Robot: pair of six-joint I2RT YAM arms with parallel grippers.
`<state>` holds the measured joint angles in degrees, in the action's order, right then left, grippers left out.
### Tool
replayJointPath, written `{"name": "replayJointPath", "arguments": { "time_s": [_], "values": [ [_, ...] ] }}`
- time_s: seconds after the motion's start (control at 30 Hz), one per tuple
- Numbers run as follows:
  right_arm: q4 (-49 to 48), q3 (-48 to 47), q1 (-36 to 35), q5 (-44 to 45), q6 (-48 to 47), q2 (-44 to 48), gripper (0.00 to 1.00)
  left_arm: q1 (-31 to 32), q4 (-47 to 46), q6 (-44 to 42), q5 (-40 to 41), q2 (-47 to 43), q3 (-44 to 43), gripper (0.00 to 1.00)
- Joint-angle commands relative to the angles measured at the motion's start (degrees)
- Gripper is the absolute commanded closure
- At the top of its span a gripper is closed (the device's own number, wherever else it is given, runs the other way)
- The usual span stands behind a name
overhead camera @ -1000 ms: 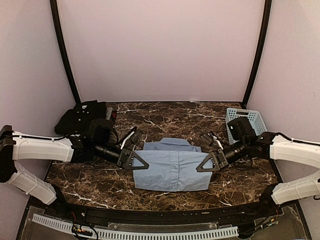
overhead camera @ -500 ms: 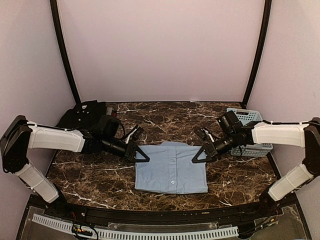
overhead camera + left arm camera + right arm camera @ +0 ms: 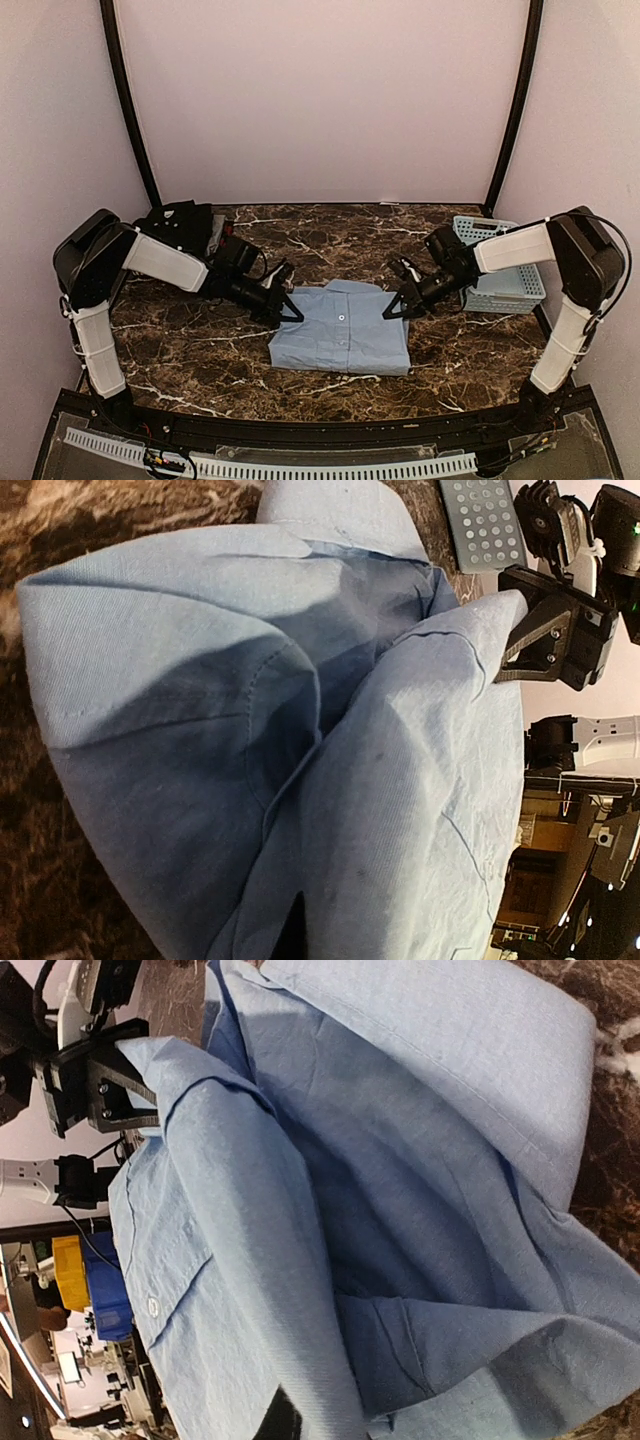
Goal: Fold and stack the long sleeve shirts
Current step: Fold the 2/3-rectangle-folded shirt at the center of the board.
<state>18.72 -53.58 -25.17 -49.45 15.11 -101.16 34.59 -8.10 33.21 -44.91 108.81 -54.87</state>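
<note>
- Light blue button-front cloth shirt (image 3: pixel 340 338) lies folded into a rough rectangle at mid-table on the dark brown marble-pattern table (image 3: pixel 200 350), collar end toward the far side, button row running down its middle.
- Left gripper (image 3: pixel 289 311) is at the shirt's far-left corner. Its fingers are closed tight and pinch the cloth edge there; the right wrist view shows the fabric running up into its tip (image 3: pixel 135 1065).
- Right gripper (image 3: pixel 391 309) is at the far-right corner, with its fingers almost closed. The left wrist view shows the cloth drawn up to its fingertips (image 3: pixel 512 615), so it looks like it is held.
- Both wrist views are filled with blue fabric. The top layer is raised off the layers below, leaving a shadowed hollow between them.
- Both arms reach inward from the sides, low over the table, with their tips facing each other across the shirt.
- Black cloth shirt (image 3: pixel 170 226) sits bunched in the far-left corner, well apart from the blue one.
- Pale blue plastic lattice basket (image 3: pixel 503 262) is at the far right, just behind the right arm.
</note>
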Motion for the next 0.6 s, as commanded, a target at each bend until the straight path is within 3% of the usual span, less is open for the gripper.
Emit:
{"name": "replayJointPath", "arguments": {
  "time_s": [0.0,0.57],
  "values": [
    [-3.44,1.04,0.78,0.98,-0.43,0.21,0.98,-0.36,-2.38,-2.19,-1.12,1.84,-4.61,0.97],
    [-2.59,8.33,2.72,6.60,0.78,10.83,1.00,-0.31,-0.79,-4.23,-0.37,0.62,-9.19,0.85]
  ]
}}
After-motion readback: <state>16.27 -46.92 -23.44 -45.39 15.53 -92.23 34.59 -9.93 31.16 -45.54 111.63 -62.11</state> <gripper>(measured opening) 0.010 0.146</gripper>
